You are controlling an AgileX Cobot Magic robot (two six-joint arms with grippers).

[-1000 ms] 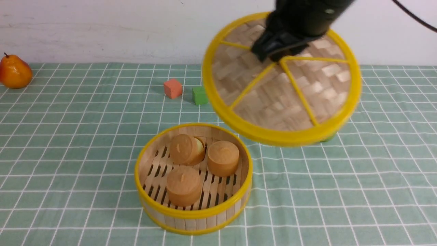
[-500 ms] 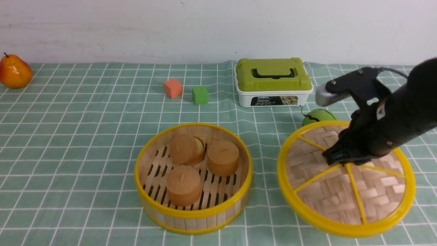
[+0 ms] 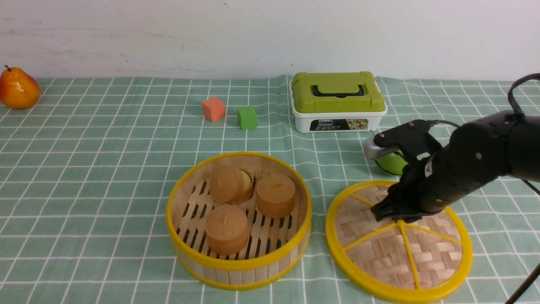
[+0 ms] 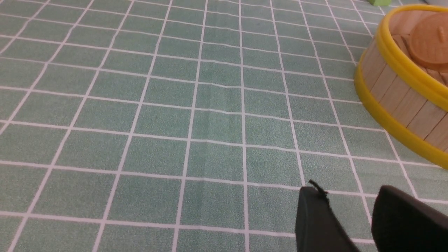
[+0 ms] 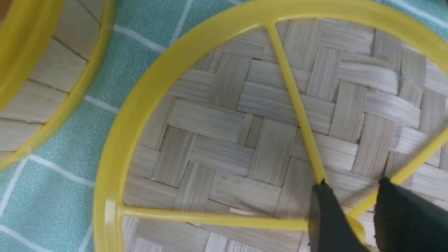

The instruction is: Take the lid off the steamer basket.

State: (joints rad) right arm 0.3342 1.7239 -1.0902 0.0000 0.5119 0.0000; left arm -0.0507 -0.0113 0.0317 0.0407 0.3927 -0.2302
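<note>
The lid (image 3: 405,257) lies about flat on the cloth just right of the steamer basket (image 3: 238,264), top side up. My right gripper (image 3: 390,217) reaches down onto its centre. In the right wrist view the lid (image 5: 224,140) fills the picture, and my right gripper (image 5: 352,182) is opening at its yellow centre knob (image 5: 357,224), where the spokes meet. The basket is uncovered and holds three brown round cakes (image 3: 228,230); its wall also shows in the right wrist view (image 5: 42,87). My left gripper (image 4: 346,187) hovers over bare cloth beside the basket (image 4: 395,94), jaws slightly apart and empty.
A white box with an olive-green lid (image 3: 337,99) stands behind the right arm. A green round object (image 3: 394,162) lies partly hidden by the arm. An orange cube (image 3: 213,109) and a green cube (image 3: 247,117) sit behind the basket. A pear (image 3: 17,89) is far left.
My right arm carried the lid from high above the table's back down and to the right. The lid has lowered from a tilted hold to about flat on the cloth.
</note>
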